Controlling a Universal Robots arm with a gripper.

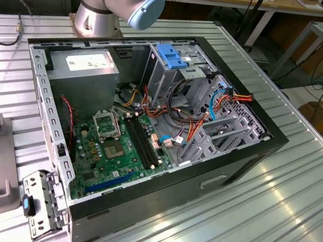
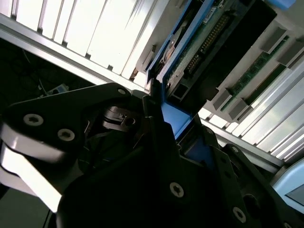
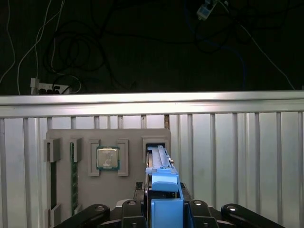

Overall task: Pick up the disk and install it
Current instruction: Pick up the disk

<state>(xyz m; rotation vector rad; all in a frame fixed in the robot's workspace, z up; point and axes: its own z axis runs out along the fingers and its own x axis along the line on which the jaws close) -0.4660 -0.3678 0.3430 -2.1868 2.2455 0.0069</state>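
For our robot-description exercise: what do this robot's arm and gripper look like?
The arm is silver-grey metal with rounded joints and a light-blue joint cap. The gripper is black, built of flat linked bars with round silver pins.

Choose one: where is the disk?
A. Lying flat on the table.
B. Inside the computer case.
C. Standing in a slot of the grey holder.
C: in the first wrist view the disk stands on edge in a slot of the grey holder, beside the processor chip.
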